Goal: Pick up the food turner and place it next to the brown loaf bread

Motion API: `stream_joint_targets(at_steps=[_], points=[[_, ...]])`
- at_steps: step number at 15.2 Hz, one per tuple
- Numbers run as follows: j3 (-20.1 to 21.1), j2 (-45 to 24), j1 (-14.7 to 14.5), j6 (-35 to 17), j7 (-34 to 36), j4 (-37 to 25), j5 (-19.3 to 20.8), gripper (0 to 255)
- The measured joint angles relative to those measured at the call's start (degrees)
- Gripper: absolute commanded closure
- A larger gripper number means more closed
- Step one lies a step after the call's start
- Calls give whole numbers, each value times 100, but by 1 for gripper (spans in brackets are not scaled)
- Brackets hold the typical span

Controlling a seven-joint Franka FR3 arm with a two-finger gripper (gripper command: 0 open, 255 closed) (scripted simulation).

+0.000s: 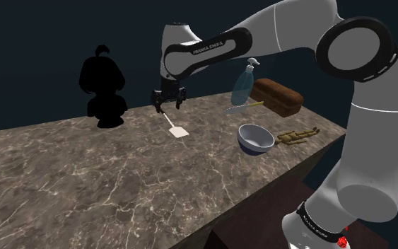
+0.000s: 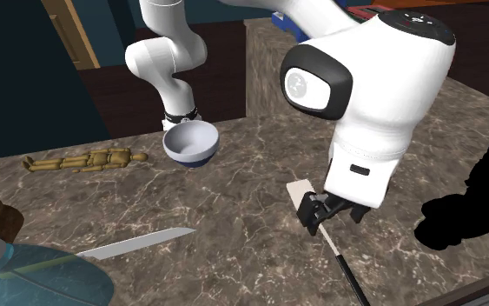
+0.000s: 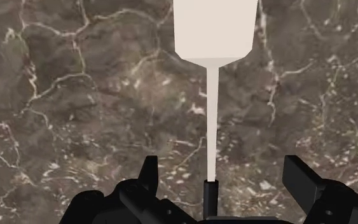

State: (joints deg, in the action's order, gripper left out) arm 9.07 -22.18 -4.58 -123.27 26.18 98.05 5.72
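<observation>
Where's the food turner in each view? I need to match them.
Shoulder view: food turner on the marbled counter, just under the gripper.
Second exterior view: food turner right of centre, under the gripper.
Wrist view: food turner handle between the open fingers, blade beyond.
Shared landmark: the gripper.

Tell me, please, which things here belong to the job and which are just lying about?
For the job: turner, loaf, hand.
Lying about: bowl, wooden figure, bottle, knife, black figure.
</observation>
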Motion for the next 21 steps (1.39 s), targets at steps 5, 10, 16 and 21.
stream_joint_targets(at_steps=[5, 10, 16, 21], points=[[-30, -219, -12, -296, 43, 74, 56, 0], [-39, -281, -13, -386, 49, 101, 69, 0], [-39, -283, -13, -387, 49, 100, 70, 255], [-39, -283, -13, -387, 49, 100, 70, 255]])
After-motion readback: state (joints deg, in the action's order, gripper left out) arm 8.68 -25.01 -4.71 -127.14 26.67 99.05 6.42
